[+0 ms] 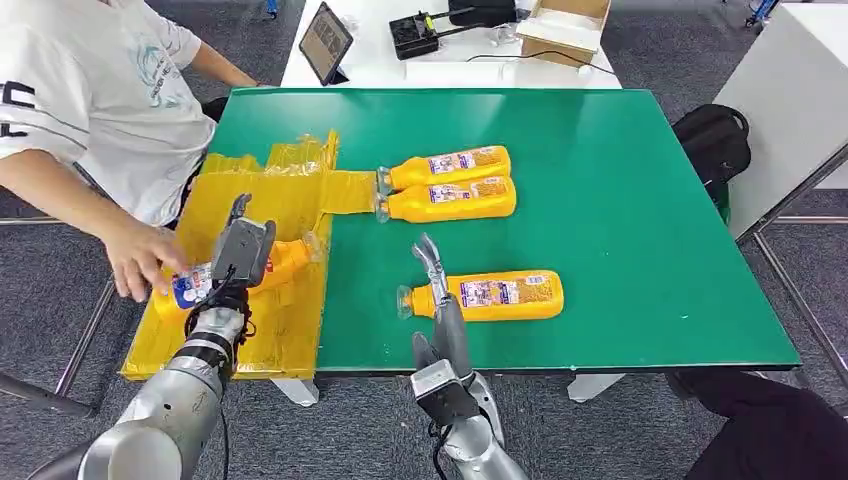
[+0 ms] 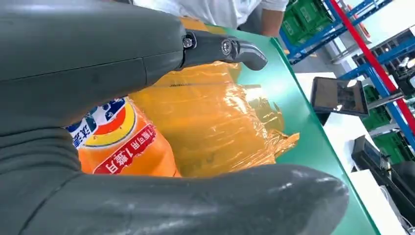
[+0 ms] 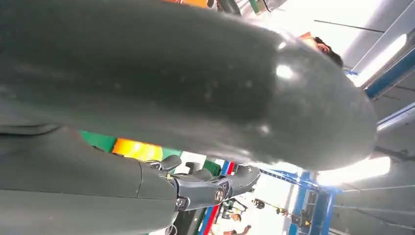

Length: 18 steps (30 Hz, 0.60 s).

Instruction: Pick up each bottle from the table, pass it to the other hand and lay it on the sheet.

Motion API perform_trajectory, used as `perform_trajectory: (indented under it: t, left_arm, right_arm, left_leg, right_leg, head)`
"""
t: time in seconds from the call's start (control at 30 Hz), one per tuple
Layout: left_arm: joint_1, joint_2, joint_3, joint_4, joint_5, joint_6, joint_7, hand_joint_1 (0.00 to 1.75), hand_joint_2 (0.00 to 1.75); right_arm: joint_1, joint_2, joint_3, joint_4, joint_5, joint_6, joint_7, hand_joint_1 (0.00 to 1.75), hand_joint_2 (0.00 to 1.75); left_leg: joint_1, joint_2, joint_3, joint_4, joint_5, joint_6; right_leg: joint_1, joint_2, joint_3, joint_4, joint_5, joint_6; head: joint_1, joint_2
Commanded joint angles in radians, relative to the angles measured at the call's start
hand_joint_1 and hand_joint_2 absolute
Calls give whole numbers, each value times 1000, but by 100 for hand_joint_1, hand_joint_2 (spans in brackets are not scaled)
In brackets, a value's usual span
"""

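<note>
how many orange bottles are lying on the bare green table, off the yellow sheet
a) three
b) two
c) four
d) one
a) In the head view, two bottles lie side by side near the middle of the green table and a third bottle lies nearer the robot by the right hand; a fourth bottle is under the left hand on the yellow sheet.
</note>
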Motion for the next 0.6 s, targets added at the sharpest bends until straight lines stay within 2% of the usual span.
perform_trajectory:
  t: [0.03, 0.6]
  left_arm:
    - [-25, -6, 31, 15, -1, -3, 3, 0, 0]
    - [-25, -6, 31, 15, -1, -3, 3, 0, 0]
  right_arm:
    - [-25, 2, -19, 56, -1, 0, -33, 0, 0]
    - [-25, 2, -19, 56, -1, 0, -33, 0, 0]
  left_leg:
    - [0, 1, 3, 0, -1, 1]
    - [0, 1, 4, 0, -2, 1]
  right_leg:
    - [1, 0, 3, 0, -1, -2]
    - [1, -1, 4, -1, -2, -3]
  head:
    - [0, 0]
    - [0, 0]
